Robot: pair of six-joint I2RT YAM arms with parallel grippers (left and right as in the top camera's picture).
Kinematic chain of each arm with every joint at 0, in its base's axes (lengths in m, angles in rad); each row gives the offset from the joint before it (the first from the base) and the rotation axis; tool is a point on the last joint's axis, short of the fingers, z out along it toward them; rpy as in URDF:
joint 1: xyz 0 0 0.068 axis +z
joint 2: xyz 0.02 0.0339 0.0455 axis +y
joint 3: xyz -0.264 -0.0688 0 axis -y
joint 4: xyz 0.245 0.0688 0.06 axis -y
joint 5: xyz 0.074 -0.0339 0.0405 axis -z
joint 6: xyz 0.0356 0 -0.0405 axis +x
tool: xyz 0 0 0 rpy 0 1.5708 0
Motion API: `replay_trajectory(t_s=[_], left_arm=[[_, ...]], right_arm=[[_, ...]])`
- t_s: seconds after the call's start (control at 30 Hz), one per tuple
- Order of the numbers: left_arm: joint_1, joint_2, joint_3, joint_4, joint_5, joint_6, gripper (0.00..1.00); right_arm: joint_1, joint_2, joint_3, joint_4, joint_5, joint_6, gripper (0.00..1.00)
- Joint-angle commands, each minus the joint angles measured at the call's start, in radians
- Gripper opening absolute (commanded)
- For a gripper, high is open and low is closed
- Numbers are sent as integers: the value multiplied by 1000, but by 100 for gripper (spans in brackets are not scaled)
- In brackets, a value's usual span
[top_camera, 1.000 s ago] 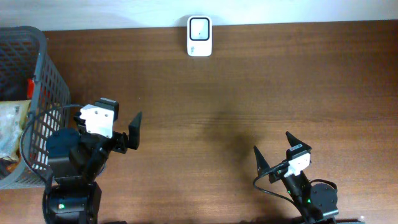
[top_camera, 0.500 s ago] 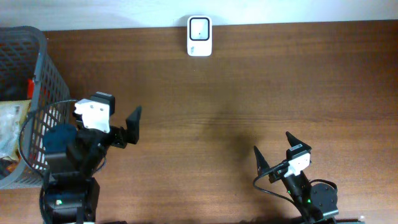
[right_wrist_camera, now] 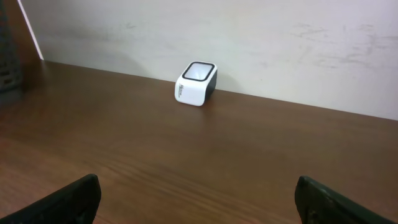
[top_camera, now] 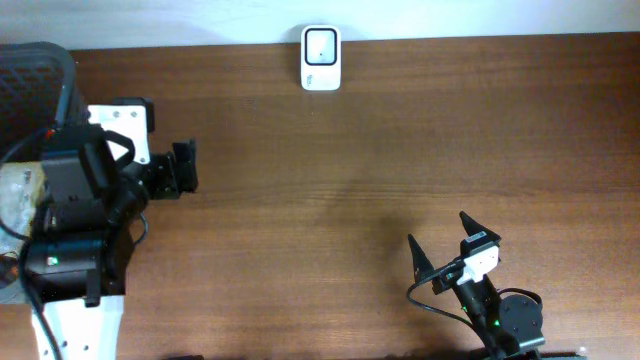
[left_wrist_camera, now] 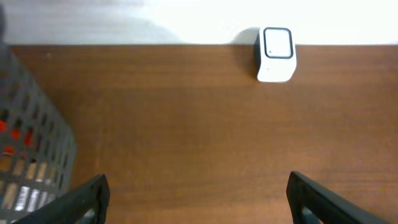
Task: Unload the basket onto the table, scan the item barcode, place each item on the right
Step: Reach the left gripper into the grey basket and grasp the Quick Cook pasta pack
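The white barcode scanner [top_camera: 321,58] stands at the table's far edge, window up; it also shows as the scanner [left_wrist_camera: 277,54] in the left wrist view and the scanner [right_wrist_camera: 196,83] in the right wrist view. Items lie in the grey mesh basket [top_camera: 45,70] at the far left: a crinkly packet [top_camera: 18,188] and something red [top_camera: 47,133], both mostly hidden by my left arm. My left gripper [top_camera: 183,168] hovers just right of the basket, open and empty, its fingers [left_wrist_camera: 81,202] wide apart. My right gripper [top_camera: 440,235] rests open near the front right, holding nothing.
The basket wall [left_wrist_camera: 31,143] fills the left side of the left wrist view, red and silver packaging visible through the mesh. A pale wall runs behind the table's far edge. Bare brown wood [top_camera: 400,150] lies between the arms and the scanner.
My left arm has swung back and to the left, its gripper staying beside the basket. The right arm has stayed still.
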Motion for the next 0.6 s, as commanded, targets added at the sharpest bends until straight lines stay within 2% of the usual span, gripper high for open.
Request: replay_trajectory(t_s=[0.0,0.13,0.23,0.33,0.43,0.57], left_arm=[[0,43,121,-73,-79,-25,91],[0,114,267,-173,-150,-17,97],[0,115,270,-102,-293,-17,98],[43,122,326,-67,-291,-18,97],[231,185,501,-108,-261,-23,97],[437,266,546,-137,-219,-76,96]], right_arm=[[5,-6,-7,-3,-1,7,99],[5,-6,-7,-3,-1,7,99],[5,-6,-7,-3,-1,7,99],[5,-6,-7,-3,-1,7,99],[5,-6,-7,-3,-1,7,99],[5,-6,-7,-3,-1,7,99]])
